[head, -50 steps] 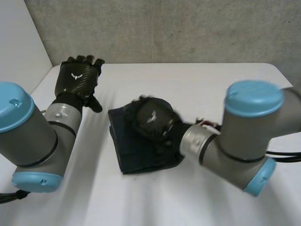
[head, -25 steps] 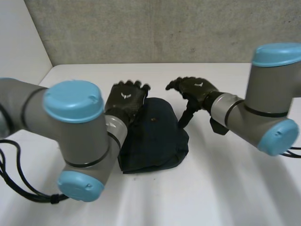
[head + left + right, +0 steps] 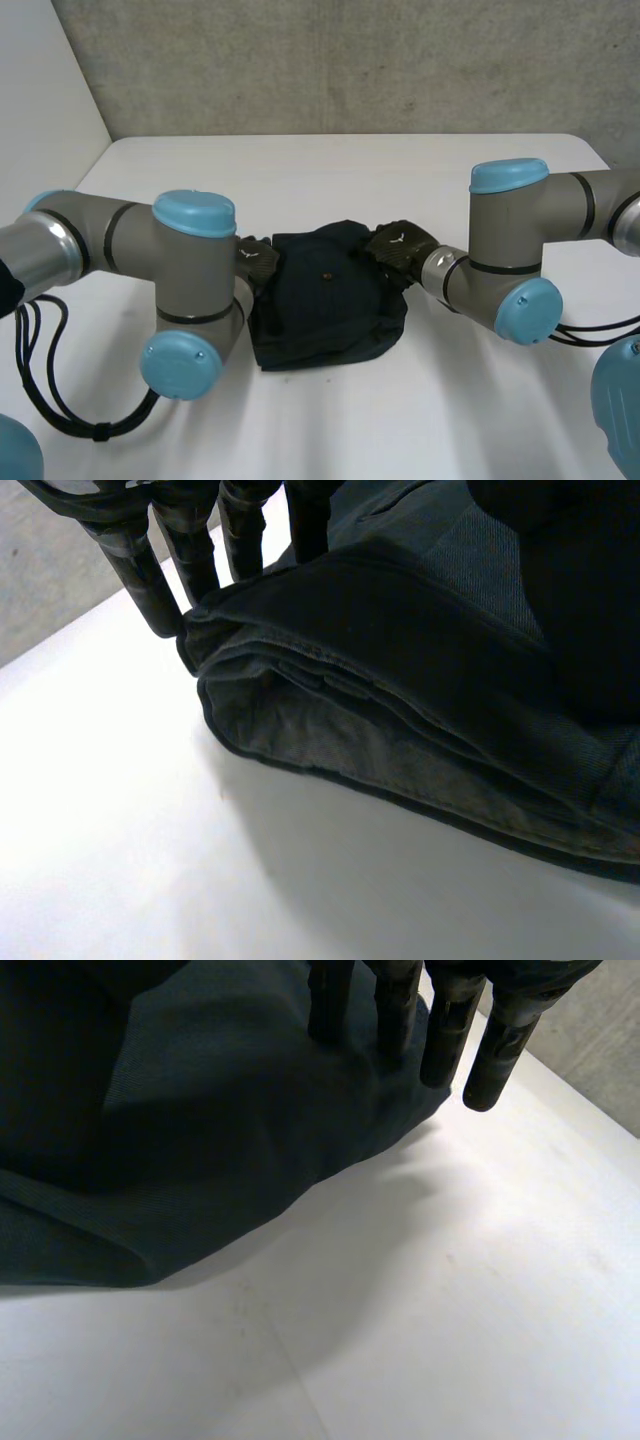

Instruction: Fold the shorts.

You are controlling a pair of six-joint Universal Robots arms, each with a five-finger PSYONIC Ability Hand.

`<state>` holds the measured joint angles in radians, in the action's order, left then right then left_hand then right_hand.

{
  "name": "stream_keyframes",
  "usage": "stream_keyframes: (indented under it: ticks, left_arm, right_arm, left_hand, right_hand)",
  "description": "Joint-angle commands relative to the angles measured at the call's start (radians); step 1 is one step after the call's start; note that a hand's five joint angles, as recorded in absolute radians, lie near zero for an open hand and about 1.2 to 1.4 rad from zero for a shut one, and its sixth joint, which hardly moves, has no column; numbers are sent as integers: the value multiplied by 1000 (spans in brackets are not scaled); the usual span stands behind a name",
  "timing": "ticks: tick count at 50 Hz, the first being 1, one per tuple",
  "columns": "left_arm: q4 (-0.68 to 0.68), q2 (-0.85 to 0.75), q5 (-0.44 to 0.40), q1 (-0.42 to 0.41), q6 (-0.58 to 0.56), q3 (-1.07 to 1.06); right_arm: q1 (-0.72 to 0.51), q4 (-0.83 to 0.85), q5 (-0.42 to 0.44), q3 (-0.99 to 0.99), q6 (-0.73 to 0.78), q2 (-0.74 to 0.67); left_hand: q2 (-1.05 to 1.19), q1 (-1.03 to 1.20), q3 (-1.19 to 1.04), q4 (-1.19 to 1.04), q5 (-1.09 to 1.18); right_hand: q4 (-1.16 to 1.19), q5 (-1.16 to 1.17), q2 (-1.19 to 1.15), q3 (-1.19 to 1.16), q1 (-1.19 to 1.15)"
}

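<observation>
**Setting: bench and walls**

A smooth matte white table (image 3: pixel 400 170) spans the scene from left to right, and its far right corner is rounded. A rough grey concrete wall (image 3: pixel 350 60), mottled and speckled, stands directly behind its far edge. A plain white wall panel (image 3: pixel 40 90) runs along the left side and meets the concrete at the far left. Light is even and soft across the tabletop.

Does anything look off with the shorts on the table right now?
Slightly: the shorts form a lumpy bundle, rounded at the far side, and the stacked edges beside the left hand don't line up. The right hand touches the opposite side. No damage shows.
</observation>
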<state>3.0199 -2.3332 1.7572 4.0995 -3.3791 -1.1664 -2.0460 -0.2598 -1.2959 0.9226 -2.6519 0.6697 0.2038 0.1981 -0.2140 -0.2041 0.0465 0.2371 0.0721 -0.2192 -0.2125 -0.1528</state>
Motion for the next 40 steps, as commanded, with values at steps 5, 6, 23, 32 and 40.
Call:
stream_keyframes:
  ticks: [5,6,23,32,40]
  left_arm:
    - [-4,175,-61,73,-43,42]
    - [-6,202,-59,78,-43,44]
    - [-324,635,-73,200,110,99]
    - [-345,635,-84,229,116,88]
    - [-309,635,-85,226,113,44]
  right_arm:
    - [12,183,-28,125,-155,273]
    - [13,204,-39,136,-186,306]
    - [67,42,-438,185,-269,657]
    - [69,27,-404,191,-269,692]
    - [63,30,-341,211,-269,691]
  left_hand:
    - [13,18,-2,-12,-5]
    - [13,18,-2,-12,-5]
    - [-25,-20,36,26,-43]
    - [-26,-20,36,26,-43]
    - [-26,-20,36,26,-43]
  right_hand:
    - [-63,-72,45,38,-22]
    - [-63,-72,45,38,-22]
    - [-63,-72,45,38,-22]
    - [-63,-72,45,38,-22]
    - [-63,-72,45,38,-22]
